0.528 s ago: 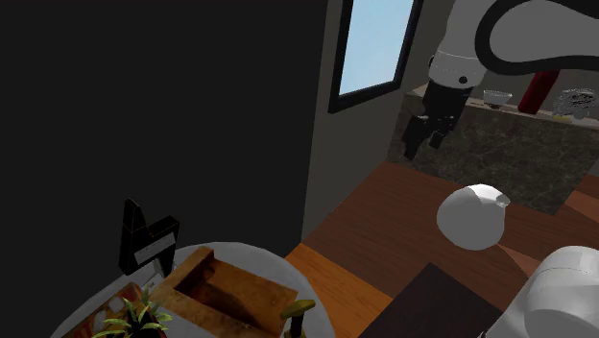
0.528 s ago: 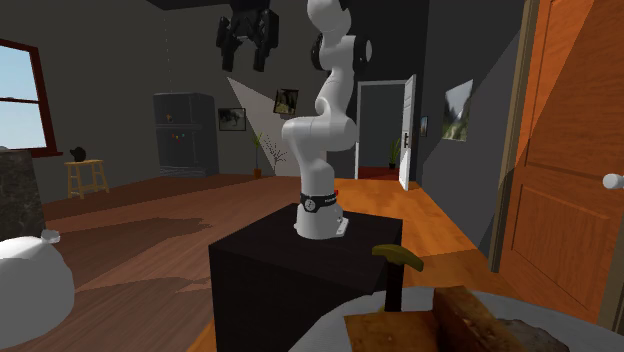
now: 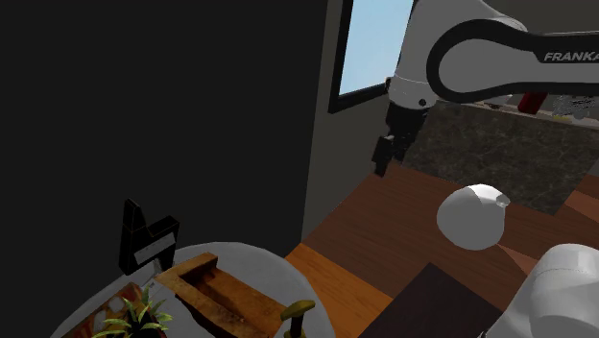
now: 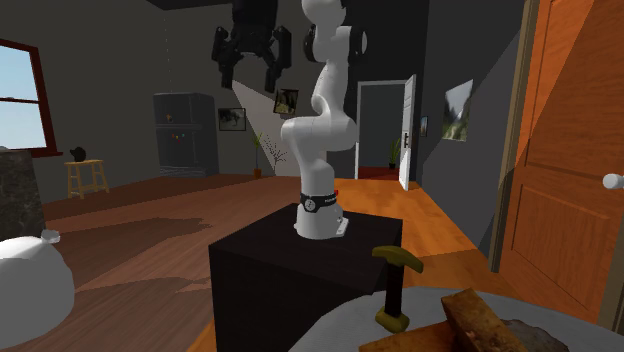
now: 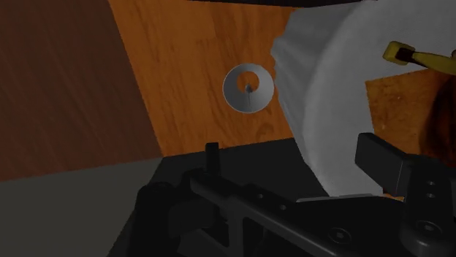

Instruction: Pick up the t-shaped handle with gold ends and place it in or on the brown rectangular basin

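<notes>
Floor (image 4: 150, 215) far beneath splayed hand (image 4: 247, 70)

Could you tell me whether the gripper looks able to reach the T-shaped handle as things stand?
Probably yes: the open gripper hangs high, and the handle stands upright near the table edge with nothing over it, the basin beside it.

the handle (image 3: 296, 315) stands on the table (image 3: 251, 257), just beside the basin (image 3: 213, 291)

Dim interior under daylight from the window (image 3: 370, 43), shoulder view; the adjoining wall (image 3: 154, 106) lies in deep shade. Second exterior view: broad soft shadows cross the floor (image 4: 150, 215). Wrist view: floor part bright orange, part shaded brown
</notes>
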Robot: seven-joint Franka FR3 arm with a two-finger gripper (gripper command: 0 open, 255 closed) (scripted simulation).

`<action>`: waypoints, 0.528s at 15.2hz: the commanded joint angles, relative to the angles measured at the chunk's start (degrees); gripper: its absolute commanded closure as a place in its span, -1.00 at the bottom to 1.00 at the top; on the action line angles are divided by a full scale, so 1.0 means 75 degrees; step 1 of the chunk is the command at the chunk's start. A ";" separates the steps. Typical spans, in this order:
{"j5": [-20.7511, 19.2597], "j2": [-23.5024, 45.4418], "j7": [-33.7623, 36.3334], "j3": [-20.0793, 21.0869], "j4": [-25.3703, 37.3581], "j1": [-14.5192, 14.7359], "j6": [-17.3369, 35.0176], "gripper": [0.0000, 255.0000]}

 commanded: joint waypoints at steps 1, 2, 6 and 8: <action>0.0056 0.0345 -0.0250 0.0103 -0.0038 0.0215 0.0302 -1.00; 0.0079 0.0522 -0.0372 0.0153 -0.0050 0.0316 0.0449 -1.00; 0.0162 0.1234 -0.0859 0.0375 -0.0075 0.0708 0.1013 -1.00; 0.0196 0.1587 -0.1099 0.0495 -0.0076 0.0899 0.1280 -1.00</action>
